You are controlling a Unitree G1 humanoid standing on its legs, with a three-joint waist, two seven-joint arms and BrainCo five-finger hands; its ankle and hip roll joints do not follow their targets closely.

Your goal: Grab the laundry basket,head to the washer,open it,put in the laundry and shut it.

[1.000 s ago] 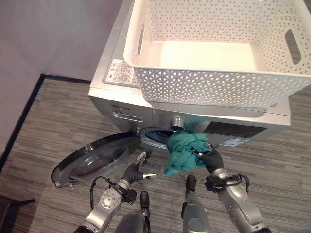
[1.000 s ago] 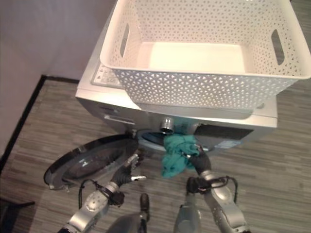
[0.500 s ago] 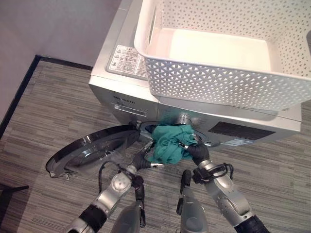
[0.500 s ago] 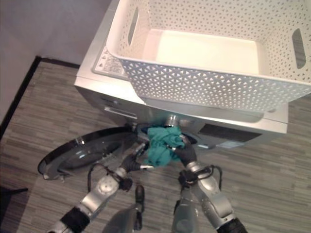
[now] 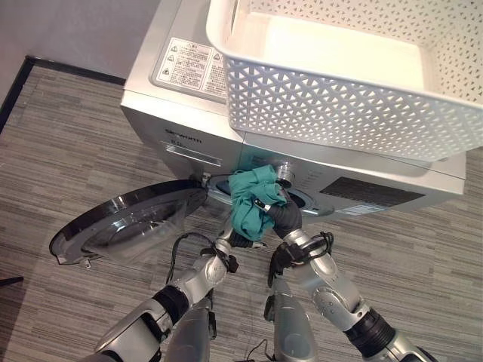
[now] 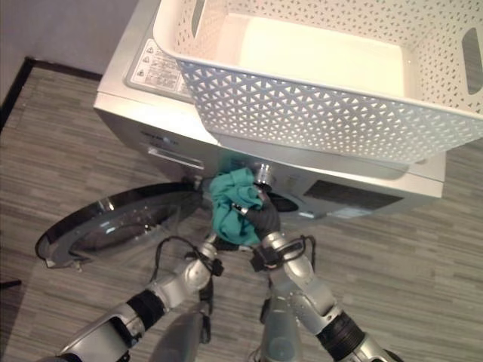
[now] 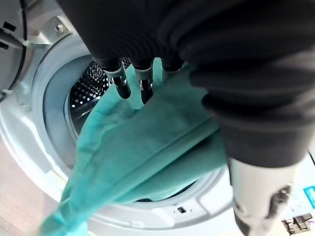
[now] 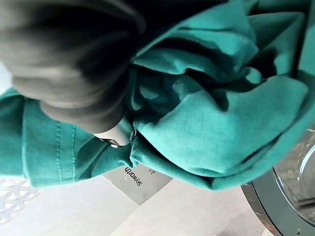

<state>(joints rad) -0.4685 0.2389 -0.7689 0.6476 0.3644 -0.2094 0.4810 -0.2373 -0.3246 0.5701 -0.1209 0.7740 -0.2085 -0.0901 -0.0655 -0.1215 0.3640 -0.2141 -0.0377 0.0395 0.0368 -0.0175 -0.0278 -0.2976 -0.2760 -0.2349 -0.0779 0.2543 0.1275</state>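
At washer mouth — teal garment bunched right at drum opening, clenched in right hand; left hand underneath, fingers straight against cloth. Needs push inward, past rim — door swung open leftward.

Washer mouth: round opening in the washer's front, its left part open into the drum, the rest blocked by the teal cloth
Cloth: bunched at the mouth, draped over the lower rim, gripped by the right hand with curled fingers
Left hand: straight fingers against the cloth at the mouth, filling room beneath it
Door: swung down to the left, lying low over the floor, barring approach from the left
Basket: on the washer top, just behind the front edge above the mouth, limiting room from above
Floor right of the arms: free
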